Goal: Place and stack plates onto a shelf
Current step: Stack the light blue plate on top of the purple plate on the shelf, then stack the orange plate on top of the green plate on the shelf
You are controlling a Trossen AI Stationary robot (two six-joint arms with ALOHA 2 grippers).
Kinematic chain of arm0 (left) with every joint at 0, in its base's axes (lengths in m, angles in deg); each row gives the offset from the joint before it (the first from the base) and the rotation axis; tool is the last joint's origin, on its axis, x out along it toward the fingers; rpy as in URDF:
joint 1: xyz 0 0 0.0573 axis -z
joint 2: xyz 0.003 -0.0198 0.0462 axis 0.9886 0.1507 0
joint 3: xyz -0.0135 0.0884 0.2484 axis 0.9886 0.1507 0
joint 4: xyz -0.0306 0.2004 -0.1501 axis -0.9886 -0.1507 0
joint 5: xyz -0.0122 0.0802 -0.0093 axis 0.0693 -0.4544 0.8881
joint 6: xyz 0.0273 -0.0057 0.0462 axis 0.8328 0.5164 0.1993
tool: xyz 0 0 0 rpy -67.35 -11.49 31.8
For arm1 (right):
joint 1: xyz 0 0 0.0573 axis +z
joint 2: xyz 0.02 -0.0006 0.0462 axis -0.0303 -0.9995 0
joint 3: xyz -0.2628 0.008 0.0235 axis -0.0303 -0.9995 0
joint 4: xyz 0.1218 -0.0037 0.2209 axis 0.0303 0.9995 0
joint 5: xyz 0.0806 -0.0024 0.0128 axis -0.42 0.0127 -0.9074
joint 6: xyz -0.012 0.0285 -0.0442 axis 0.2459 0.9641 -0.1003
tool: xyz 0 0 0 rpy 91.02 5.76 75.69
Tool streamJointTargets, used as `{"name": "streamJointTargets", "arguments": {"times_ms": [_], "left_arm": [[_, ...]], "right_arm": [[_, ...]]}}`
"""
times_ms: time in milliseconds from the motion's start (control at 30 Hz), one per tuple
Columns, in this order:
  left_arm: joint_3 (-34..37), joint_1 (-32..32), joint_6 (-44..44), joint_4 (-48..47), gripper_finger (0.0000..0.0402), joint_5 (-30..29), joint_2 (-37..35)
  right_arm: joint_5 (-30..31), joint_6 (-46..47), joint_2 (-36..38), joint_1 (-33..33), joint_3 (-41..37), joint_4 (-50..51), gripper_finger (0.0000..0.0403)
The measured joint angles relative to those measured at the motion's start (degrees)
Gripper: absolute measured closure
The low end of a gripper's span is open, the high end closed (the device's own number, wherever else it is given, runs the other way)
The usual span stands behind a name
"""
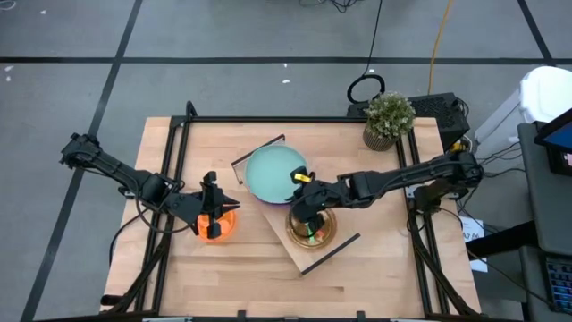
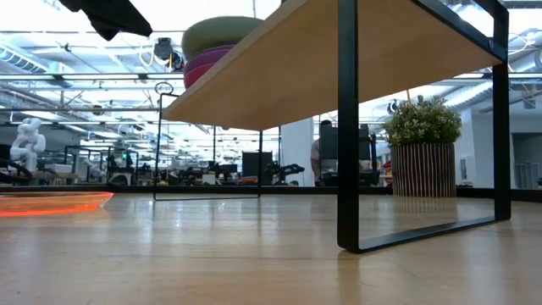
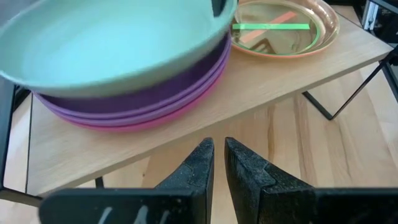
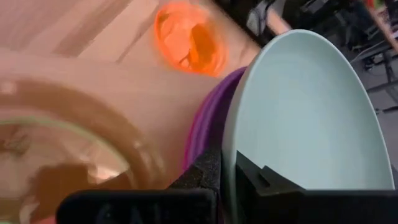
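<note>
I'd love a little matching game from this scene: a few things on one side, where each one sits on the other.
Things:
1. teal plate
2. orange plate
3. plant
4. right gripper

Places:
A. table's far right corner
B. on the tabletop, below the left gripper
C. above the small plates on the shelf
D. top of the big stack

Pairs: 1-D, 2-B, 3-A, 4-C

Large plates stacked on the shelf (image 1: 308, 253): teal (image 1: 273, 173) one, purple (image 3: 155, 93) and magenta (image 3: 124, 119) beneath, count uncertain
Small translucent plates on the shelf: one stack (image 1: 311, 227), count unclear
Orange plates (image 1: 214, 224) off the shelf: one
Potted plants (image 1: 388, 119): one
</note>
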Motion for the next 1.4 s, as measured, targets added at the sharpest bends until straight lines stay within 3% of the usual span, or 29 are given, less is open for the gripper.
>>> {"name": "streamJointTargets", "arguments": {"times_ms": [733, 1400], "left_arm": [[0.00, 1.05, 0.41, -0.51, 0.0355, 0.00, -0.02], [0.00, 2.31, -1.11, -0.98, 0.0355, 0.00, -0.02]], "right_arm": [[0.07, -0.72, 0.87, 0.00, -0.02, -0.32, 0.0339], [2.43, 1.83, 5.13, 4.22, -0.02, -1.19, 0.0334]]}}
